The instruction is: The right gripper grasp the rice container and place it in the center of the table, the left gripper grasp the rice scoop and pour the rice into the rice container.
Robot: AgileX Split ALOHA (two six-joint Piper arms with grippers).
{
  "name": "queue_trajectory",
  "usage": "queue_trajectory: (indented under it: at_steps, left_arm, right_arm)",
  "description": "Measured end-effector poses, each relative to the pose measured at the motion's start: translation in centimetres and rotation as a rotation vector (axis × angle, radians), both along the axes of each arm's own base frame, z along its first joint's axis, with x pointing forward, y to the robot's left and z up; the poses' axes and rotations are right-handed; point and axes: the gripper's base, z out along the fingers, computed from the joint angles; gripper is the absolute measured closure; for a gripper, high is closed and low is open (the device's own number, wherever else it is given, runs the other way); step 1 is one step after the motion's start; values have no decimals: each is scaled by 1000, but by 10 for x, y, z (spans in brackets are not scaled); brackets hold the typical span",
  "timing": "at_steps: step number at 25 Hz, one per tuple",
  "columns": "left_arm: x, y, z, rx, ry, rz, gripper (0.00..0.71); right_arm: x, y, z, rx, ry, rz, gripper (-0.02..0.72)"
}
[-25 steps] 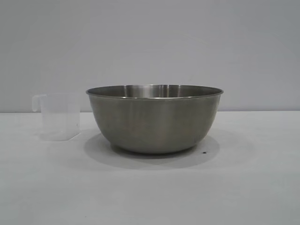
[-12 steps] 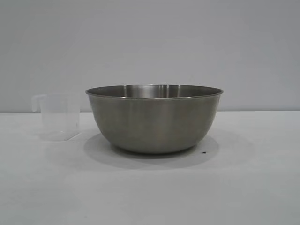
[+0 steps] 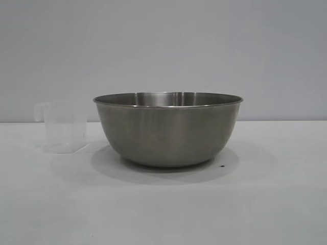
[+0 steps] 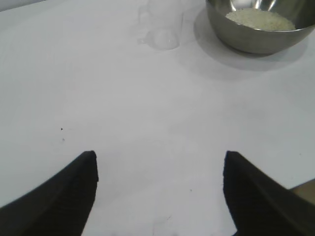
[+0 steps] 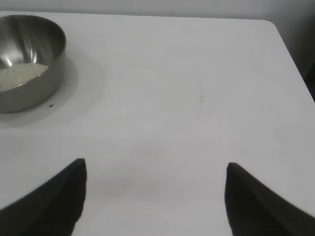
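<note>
No writing is seen; well ahead of the wide-open, empty left gripper [image 4: 160, 162] and right gripper [image 5: 156, 169], the rice scoop [image 3: 64, 126] stands beside the rice container [image 3: 167, 130], whose rice [image 4: 260, 19] is shown only in wrist views.

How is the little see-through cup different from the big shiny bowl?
The rice scoop is small, clear plastic with straight walls and a side handle; the rice container is far wider, grey steel, round-sided and has no handle. The left wrist view shows the rice lying in the rice container, while the rice scoop looks empty. Both stand upright, side by side, on the table.
</note>
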Motion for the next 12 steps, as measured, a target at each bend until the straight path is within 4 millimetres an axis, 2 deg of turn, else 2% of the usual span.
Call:
queue_trajectory:
  at_steps: [12]
  left_arm:
    - [-2,0,0,-4,-13,28,237]
  right_arm:
    - [0,0,0,0,0,0,162]
